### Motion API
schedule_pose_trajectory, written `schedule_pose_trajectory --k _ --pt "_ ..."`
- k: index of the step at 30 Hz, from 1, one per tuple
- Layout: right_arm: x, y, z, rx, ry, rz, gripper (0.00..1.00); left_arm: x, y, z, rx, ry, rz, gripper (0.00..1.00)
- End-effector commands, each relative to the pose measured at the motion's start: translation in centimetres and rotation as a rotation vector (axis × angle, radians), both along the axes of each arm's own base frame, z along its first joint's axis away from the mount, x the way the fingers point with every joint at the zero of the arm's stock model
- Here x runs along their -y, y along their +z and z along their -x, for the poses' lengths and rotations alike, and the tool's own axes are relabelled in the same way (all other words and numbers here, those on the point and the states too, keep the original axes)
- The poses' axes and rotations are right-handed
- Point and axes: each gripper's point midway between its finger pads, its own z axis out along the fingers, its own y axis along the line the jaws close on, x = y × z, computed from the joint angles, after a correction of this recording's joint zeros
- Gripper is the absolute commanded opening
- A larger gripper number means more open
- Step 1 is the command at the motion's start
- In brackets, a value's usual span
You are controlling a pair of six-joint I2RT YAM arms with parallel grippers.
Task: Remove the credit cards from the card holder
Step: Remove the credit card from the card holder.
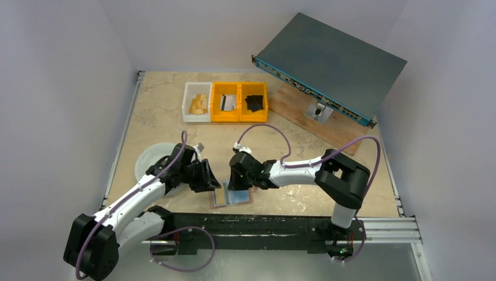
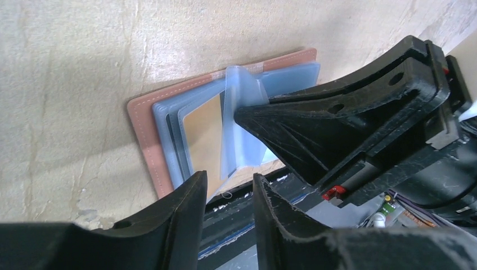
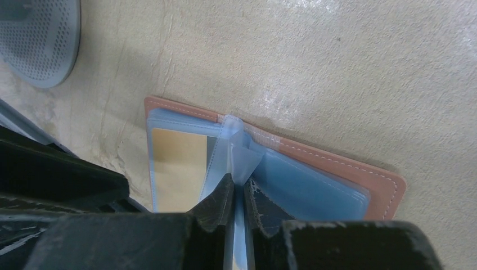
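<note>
- The right gripper (image 3: 239,187) is pinched tight on a pale blue leaf (image 3: 239,151) that stands up from the fold of the card holder (image 3: 337,160). I cannot tell whether that leaf is a card or only a sleeve.
- The left gripper (image 2: 229,181) hangs partly open and empty, just beside the holder's near edge.
- The holder lies spread open on the table (image 3: 337,67), between the two arms.
- A gold card (image 3: 177,163) sits tucked in the half nearer the left arm — no card looks out yet, so the job seems barely begun.
</note>
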Motion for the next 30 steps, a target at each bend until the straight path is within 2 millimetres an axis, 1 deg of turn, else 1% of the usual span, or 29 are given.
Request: schedule_pose_trajectory --k 1,5,10,13,21,24,30 --pt "2.2 -3.3 1.7 -0.077 0.012 0.058 0.06 1.3 0.0 -0.9 0.023 -0.008 0.038 0.33" --pt "2.4 -3.4 2.1 -0.099 0.022 0.044 0.06 1.5 -0.7 -0.9 0.014 -0.022 0.026 0.3" --pt "1.8 -3.0 1.9 -0.102 0.026 -0.006 0.06 1.9 -2.1 -0.7 -0.019 -0.046 0.021 0.27" --pt "1.8 -2.7 1.9 -0.105 0.022 -0.027 0.06 1.6 -3.1 -0.5 -0.038 -0.038 -0.008 0.25" --pt "1.5 -0.1 1.3 -0.067 0.021 -0.09 0.18 0.3 -4.9 -0.5 -0.055 0.009 -0.08 0.14" --pt "1.6 0.6 1.1 -0.057 0.016 -0.101 0.19 0.1 -5.3 -0.5 -0.063 0.015 -0.095 0.1" --pt "2.0 0.7 0.9 -0.051 0.003 -0.083 0.19 -0.1 -5.8 -0.5 -0.071 0.013 -0.112 0.01"
